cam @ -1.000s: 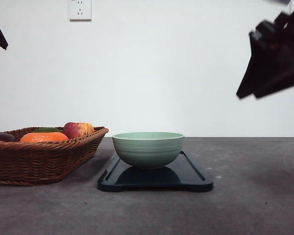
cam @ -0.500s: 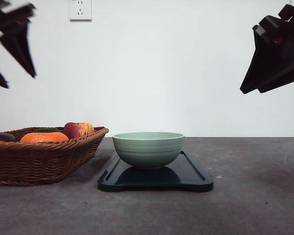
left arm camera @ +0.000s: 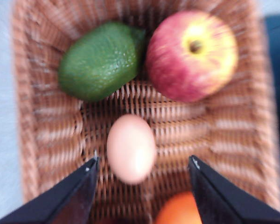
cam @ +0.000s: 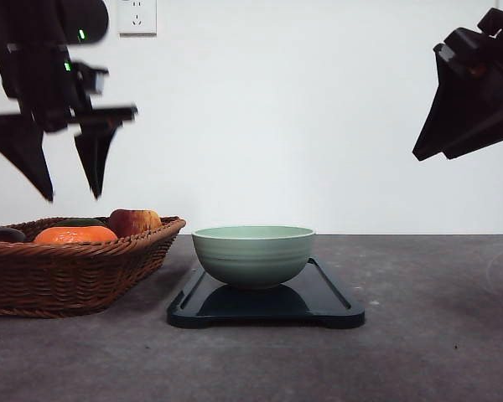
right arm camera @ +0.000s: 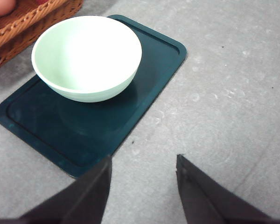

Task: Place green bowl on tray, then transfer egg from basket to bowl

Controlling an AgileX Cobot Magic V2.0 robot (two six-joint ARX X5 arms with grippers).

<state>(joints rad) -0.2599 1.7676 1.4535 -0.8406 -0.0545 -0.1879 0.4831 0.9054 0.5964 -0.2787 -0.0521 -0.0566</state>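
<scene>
Left pincer (left arm camera: 142, 165) of mine hangs with its black fingers spread wide above the brown woven wicker basket (left arm camera: 233, 135), the small pale reddish-brown egg (left arm camera: 130, 148) lying directly beneath, between the fingertips.

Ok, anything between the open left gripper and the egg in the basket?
No. In the left wrist view the left gripper hangs open over the egg, with fruit around it.
</scene>
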